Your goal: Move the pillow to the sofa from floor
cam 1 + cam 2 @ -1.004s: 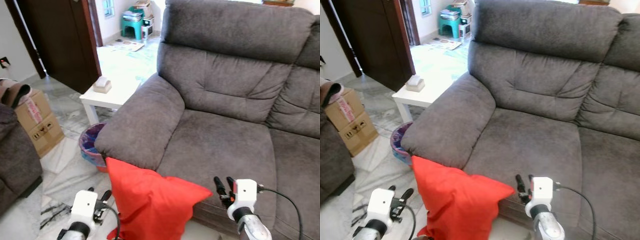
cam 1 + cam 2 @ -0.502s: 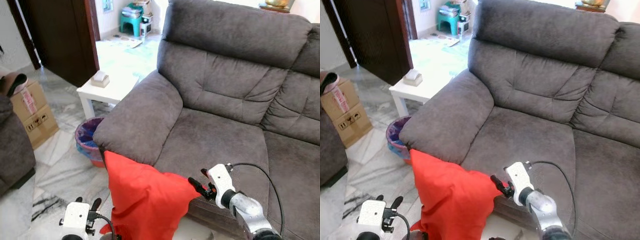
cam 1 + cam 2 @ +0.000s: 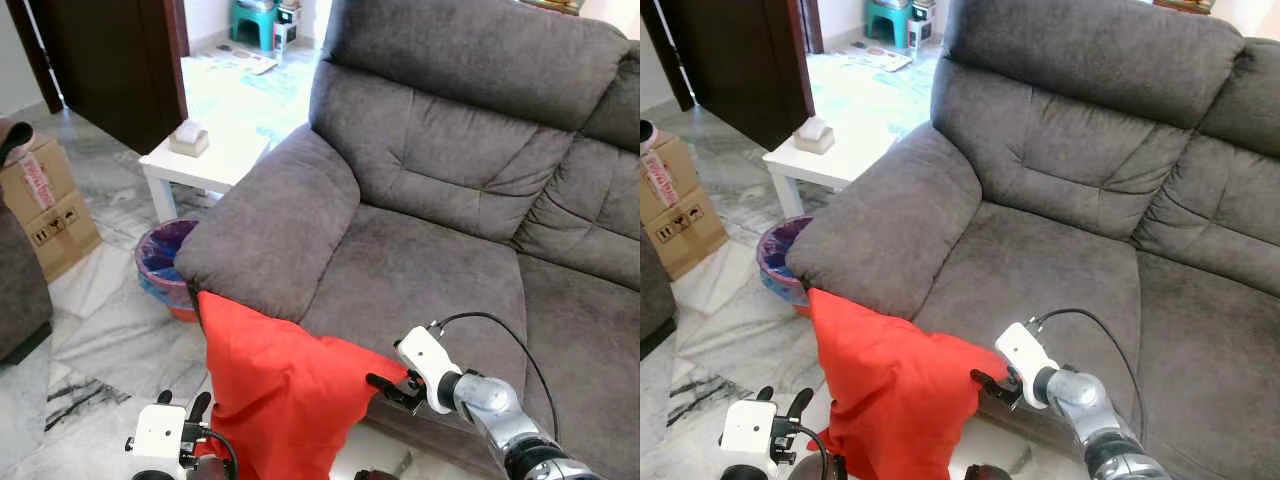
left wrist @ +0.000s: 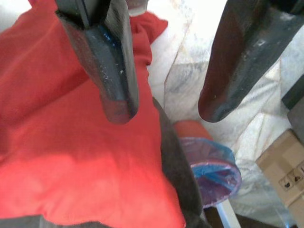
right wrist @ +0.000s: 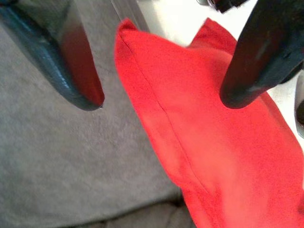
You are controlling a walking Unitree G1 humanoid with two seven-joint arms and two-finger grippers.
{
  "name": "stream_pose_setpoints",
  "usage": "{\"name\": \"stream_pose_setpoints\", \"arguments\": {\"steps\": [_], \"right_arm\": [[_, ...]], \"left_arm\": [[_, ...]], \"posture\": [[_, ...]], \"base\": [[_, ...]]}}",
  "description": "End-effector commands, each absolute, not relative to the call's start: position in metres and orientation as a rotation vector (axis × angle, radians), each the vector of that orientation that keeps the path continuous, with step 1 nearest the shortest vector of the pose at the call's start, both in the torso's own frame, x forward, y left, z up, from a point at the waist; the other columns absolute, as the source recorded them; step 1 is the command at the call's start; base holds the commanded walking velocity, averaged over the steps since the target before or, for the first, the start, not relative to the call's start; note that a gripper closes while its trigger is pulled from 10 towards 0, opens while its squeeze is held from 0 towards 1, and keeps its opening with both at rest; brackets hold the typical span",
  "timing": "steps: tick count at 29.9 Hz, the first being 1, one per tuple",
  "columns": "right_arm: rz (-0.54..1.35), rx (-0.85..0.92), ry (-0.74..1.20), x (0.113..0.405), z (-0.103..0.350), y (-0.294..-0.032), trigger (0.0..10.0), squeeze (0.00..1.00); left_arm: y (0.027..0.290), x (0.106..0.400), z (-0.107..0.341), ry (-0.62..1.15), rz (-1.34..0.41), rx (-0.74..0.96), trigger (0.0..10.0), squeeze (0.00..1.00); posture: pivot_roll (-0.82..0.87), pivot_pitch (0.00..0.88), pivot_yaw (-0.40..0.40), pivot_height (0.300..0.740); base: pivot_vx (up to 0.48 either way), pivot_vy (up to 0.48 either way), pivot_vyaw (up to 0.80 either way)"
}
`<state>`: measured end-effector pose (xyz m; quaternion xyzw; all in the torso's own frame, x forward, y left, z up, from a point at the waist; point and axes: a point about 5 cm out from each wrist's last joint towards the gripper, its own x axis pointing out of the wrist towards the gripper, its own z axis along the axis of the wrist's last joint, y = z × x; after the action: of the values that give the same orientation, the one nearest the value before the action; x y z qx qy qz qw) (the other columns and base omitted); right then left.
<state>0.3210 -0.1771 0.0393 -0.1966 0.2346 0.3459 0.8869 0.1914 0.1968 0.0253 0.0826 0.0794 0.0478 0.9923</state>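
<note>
Pillow stood on the floor, red, leaning against the near front of the sofa below its left armrest. Left pincer hung spread near the pillow's lower left edge. Over the last second the right pincer, spread, had swung in to the pillow's right corner. Judgement: two-sided grasp imminent, lift not begun.
</note>
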Motion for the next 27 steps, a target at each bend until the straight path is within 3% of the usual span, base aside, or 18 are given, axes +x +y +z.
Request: {"name": "stream_pose_setpoints", "arguments": {"steps": [1,17,20,27], "right_arm": [[0.728,-0.417,0.537,0.319,0.038,-0.187,10.0,1.0],[0.724,-0.39,0.571,0.311,0.027,-0.185,10.0,1.0],[0.641,-0.396,0.527,0.315,0.028,-0.181,10.0,1.0],[0.665,-0.386,0.563,0.308,0.02,-0.177,10.0,1.0]], "left_arm": [[0.195,0.188,0.026,0.169,0.097,0.176,10.0,0.0],[0.202,0.202,0.047,0.101,0.119,0.166,10.0,0.0],[0.198,0.21,0.057,0.069,0.091,0.165,10.0,0.0],[0.191,0.21,0.061,0.066,0.074,0.151,10.0,0.0]], "posture": [[0.16,0.143,-0.145,0.627],[0.2,0.163,-0.132,0.627],[0.21,0.173,-0.128,0.627],[0.23,0.185,-0.13,0.627]], "base": [[0.0,0.0,0.0],[0.0,0.0,0.0],[0.0,0.0,0.0],[0.0,0.0,0.0]]}}
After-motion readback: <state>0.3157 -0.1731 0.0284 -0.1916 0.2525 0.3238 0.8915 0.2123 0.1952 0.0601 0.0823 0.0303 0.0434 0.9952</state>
